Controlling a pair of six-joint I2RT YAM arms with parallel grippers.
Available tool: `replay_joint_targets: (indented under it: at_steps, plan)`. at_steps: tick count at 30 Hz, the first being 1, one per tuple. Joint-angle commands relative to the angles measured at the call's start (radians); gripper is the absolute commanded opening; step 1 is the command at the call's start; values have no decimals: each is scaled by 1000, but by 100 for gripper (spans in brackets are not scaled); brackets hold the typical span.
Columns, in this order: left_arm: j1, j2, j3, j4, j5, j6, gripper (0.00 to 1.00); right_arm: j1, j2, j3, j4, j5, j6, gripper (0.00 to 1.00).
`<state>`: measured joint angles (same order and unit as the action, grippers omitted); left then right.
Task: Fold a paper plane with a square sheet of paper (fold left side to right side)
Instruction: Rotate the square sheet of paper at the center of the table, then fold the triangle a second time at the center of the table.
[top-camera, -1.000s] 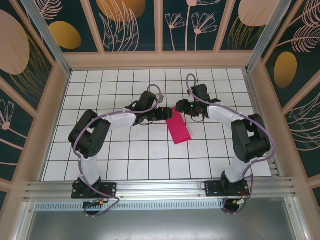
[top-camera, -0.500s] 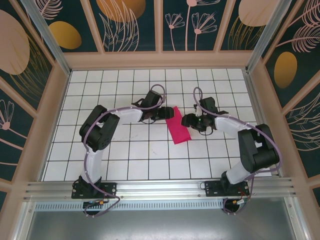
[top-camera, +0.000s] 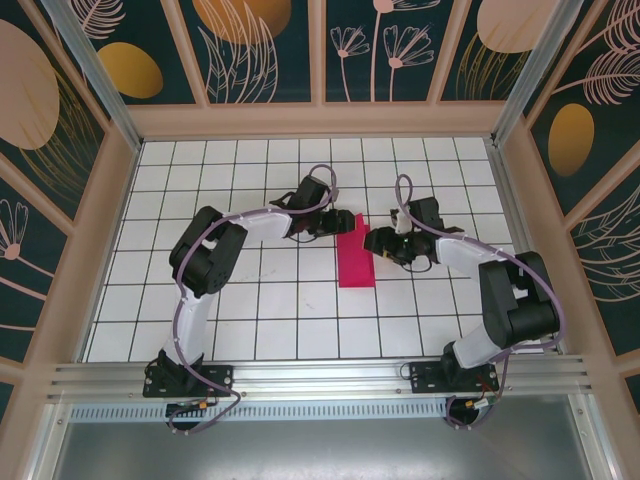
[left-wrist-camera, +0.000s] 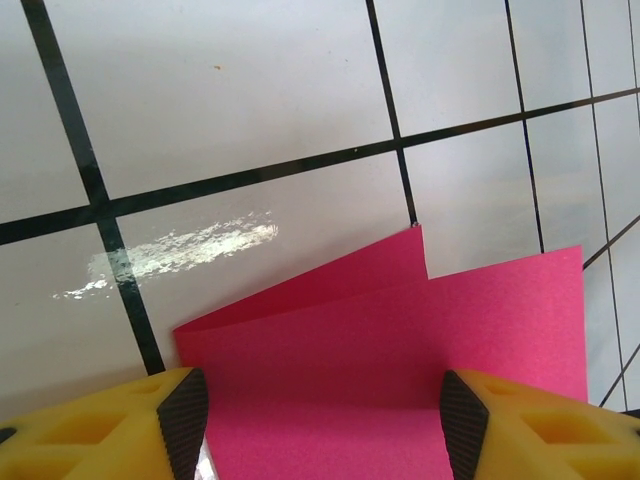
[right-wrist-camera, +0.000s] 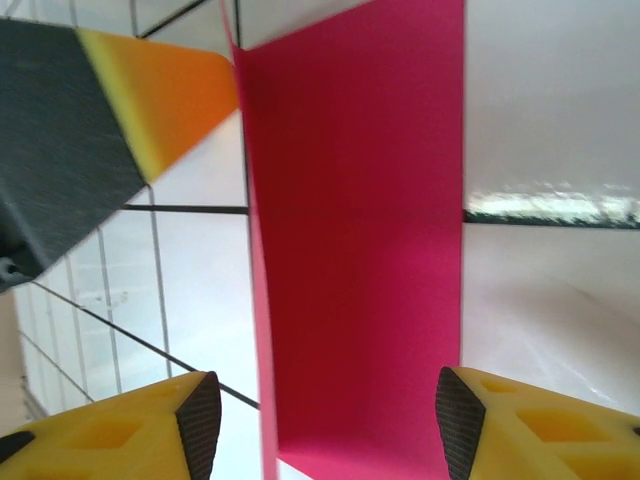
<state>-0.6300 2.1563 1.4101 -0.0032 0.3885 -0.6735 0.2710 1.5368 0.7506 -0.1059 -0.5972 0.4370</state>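
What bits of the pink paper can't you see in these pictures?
- Top view: the far end of the square sheet of paper is partly hidden by the left gripper and right gripper; whether either touches it is too small to tell.
- Left wrist view: its near edge runs off the bottom of the picture.
- Right wrist view: its top end is cut off by the upper edge.

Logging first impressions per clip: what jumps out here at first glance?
A vivid pink paper, folded into a narrow strip, lies in the middle of the white grid table. The left gripper and right gripper flank its far half, both open. Dark flower-patterned walls ring the table.
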Motion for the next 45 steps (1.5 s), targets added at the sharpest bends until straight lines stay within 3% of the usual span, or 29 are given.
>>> replay_joint_targets:
  at_steps: [1,6,11,16,19,28,36,45]
  plan:
    - [5,-47,-5,3,-8,38,66,-5,46,19,65,-86,28,61]
    - [7,-194,-95,29,-84,102,67,-5,108,58,63,-107,38,50]
    - [-6,-397,-289,118,-108,191,68,-4,113,65,73,-113,66,38]
    - [-158,-534,-424,107,-216,303,69,-4,102,82,38,-101,77,35]
    - [-254,-553,-489,131,-264,304,69,-5,100,87,25,-93,86,35]
    - [-457,-435,-388,24,-463,340,70,-7,104,84,35,-91,117,35]
    - [-518,-291,-259,-61,-610,362,75,-9,109,84,39,-90,121,36]
    - [-564,-189,-173,-128,-852,376,75,-14,116,86,36,-92,115,36]
